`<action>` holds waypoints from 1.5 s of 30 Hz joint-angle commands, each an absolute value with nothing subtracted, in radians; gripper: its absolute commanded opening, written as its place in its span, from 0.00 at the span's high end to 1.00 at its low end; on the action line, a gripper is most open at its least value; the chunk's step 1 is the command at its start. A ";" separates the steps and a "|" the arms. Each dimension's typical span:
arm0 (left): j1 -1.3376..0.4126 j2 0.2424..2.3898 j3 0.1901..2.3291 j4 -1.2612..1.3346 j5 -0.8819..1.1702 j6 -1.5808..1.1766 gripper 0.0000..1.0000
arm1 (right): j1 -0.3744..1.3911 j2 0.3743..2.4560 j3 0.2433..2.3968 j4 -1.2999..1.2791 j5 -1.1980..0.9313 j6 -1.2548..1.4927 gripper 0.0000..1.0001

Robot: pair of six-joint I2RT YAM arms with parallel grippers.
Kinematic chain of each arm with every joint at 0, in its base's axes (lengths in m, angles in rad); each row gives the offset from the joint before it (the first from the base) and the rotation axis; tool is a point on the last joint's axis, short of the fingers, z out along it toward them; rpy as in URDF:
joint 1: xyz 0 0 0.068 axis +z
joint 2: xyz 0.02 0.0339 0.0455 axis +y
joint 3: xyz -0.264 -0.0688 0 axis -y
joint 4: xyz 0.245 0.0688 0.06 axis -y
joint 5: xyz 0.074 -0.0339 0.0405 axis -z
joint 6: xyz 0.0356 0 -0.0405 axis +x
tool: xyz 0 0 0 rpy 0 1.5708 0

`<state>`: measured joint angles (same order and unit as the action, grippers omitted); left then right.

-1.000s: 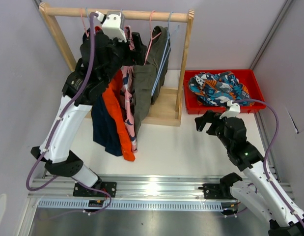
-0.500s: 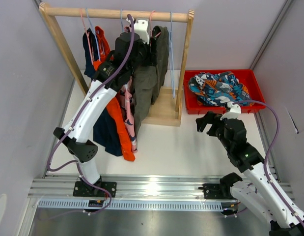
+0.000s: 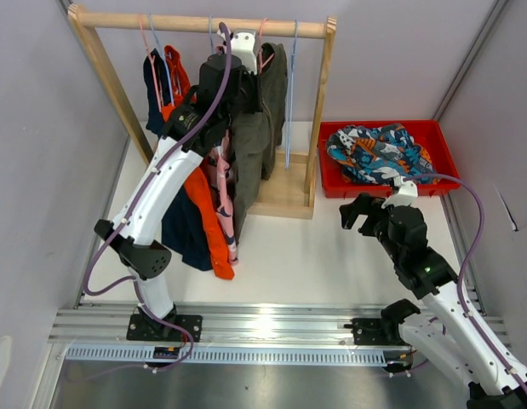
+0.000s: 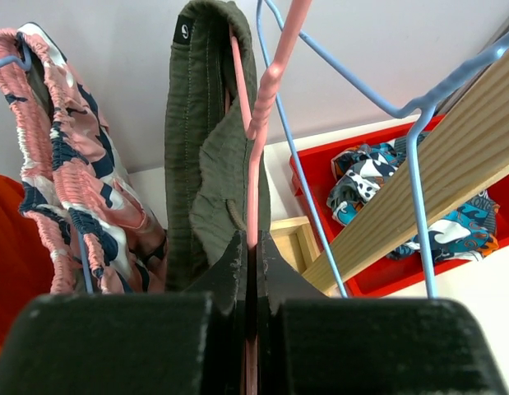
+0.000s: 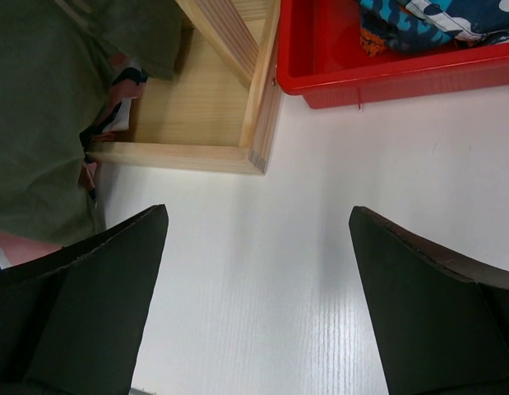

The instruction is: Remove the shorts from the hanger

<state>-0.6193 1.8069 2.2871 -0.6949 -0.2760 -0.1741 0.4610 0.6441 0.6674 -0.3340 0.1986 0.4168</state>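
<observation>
Four pairs of shorts hang from the wooden rack's rail [image 3: 195, 23]: navy [image 3: 182, 226], orange [image 3: 203, 213], pink printed [image 3: 220, 183] and olive green [image 3: 254, 145]. My left gripper [image 3: 253, 81] is raised high by the rail. In the left wrist view it [image 4: 254, 247] is shut on the pink hanger [image 4: 275, 74] that carries the olive shorts [image 4: 196, 148], with the wire pinched between both jaws. The floral shorts [image 3: 378, 152] lie in the red bin [image 3: 442, 149]. My right gripper [image 3: 361, 211] hovers open over the white table, holding nothing.
An empty blue hanger [image 3: 290, 94] dangles beside the rack's right post [image 3: 323, 111]. The rack's wooden base [image 3: 284, 192] sits on the table left of the bin. Grey walls close in both sides, and a metal rail [image 3: 263, 328] runs along the near edge.
My left arm shifted a little right and down at the olive shorts' hanger. Its jaws went from open to shut on the pink wire. The right arm stayed put.
</observation>
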 commanded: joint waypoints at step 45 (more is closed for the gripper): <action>-0.670 1.444 2.131 -0.650 -0.107 -0.328 1.00 | 1.388 1.457 1.545 -0.061 0.653 0.111 0.00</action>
<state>-0.6636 1.5101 2.1338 -0.7586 -0.1192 -0.3058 1.3716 1.4410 1.4609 -0.1448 0.5900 0.1551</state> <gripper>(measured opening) 0.027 0.993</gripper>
